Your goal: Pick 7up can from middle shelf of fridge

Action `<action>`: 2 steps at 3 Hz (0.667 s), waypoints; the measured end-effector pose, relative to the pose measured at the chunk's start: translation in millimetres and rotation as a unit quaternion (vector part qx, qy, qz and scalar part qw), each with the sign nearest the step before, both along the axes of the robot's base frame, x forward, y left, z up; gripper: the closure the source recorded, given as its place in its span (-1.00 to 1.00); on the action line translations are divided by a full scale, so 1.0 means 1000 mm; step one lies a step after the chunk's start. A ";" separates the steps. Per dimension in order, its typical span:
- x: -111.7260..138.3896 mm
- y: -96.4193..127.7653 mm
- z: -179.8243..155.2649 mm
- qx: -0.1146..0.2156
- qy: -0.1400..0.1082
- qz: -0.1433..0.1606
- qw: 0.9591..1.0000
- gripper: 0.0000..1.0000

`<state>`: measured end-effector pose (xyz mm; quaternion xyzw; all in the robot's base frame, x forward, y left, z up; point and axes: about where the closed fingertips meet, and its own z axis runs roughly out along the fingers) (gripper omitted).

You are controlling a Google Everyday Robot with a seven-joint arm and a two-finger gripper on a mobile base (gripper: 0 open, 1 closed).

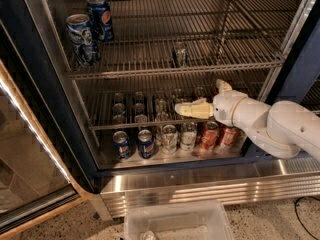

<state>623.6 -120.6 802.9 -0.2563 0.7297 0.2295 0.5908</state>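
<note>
Fridge (306, 69) door open: your pincer (180, 109) hung lower than the middle shelf (150, 70), the 7up can (180, 54) standing above it; pincer spread: fully open.

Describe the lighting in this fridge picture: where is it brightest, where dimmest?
Camera view: brightest on the light strip at left, with glare on the steel base; the fridge interior is dim, so the 7up can on the middle shelf reads dark; the pale tool, below that shelf before the lower cans, stands out.
</note>
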 end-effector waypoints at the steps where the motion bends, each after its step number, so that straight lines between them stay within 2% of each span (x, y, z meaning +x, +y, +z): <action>1: 0.000 0.000 0.000 0.000 0.000 0.000 1.000 -1.00; 2: 0.008 0.000 -0.002 0.005 -0.008 -0.010 1.000 -1.00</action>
